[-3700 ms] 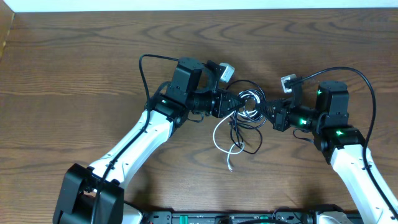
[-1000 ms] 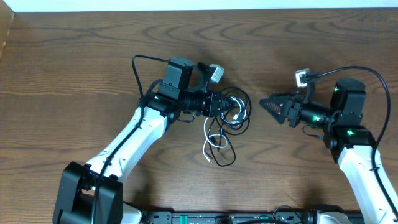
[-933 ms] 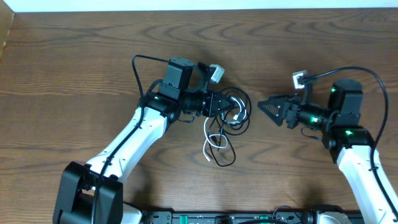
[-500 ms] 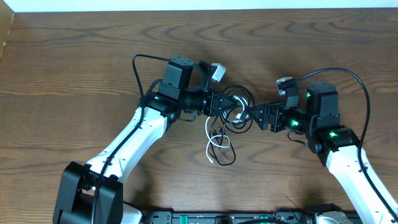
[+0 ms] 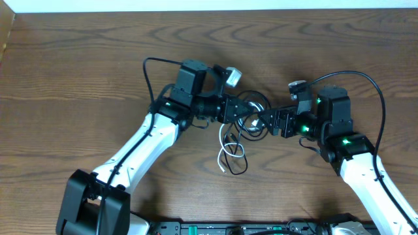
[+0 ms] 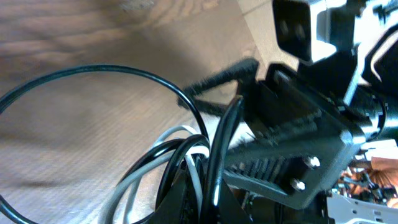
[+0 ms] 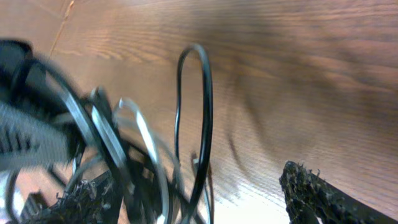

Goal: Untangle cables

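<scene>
Dark wood tabletop (image 5: 78, 65), cables (image 5: 247, 124) bunched mid-scene, left gripper (image 5: 241, 111) pressed together on them, right gripper (image 5: 264, 120) spread just beside; light, floppy, springy cords, I'd judge, so take a free black loop (image 7: 203, 112)

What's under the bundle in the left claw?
Only bare table shows beneath the bundle. The white cable and black cable hang from it in loops. Where they cross inside the left claw is covered.
</scene>
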Robot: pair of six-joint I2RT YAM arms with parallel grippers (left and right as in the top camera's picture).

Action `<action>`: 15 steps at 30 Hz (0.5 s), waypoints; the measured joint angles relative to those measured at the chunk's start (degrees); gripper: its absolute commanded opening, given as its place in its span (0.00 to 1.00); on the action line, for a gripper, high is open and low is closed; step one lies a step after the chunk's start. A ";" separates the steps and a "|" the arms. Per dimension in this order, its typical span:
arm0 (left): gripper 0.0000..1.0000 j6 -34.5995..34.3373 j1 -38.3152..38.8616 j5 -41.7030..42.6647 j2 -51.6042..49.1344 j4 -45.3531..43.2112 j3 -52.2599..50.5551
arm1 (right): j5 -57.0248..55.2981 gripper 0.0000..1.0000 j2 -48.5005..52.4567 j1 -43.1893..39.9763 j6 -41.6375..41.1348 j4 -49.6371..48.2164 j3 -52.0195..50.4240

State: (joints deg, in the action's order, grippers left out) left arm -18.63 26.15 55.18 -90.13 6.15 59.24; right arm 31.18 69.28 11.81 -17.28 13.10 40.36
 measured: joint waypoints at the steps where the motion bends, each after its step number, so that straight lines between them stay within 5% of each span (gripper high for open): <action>1: 0.07 -0.02 0.52 0.00 0.00 0.00 0.00 | -0.72 0.78 0.00 0.00 -0.28 -0.35 0.00; 15: 0.08 -0.72 4.61 0.07 0.00 -0.26 0.00 | -17.92 0.86 0.00 0.28 -4.28 2.71 0.00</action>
State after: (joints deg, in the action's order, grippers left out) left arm -19.35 30.76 55.24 -90.13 5.89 59.24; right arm 13.26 69.28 12.10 -21.56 15.81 40.36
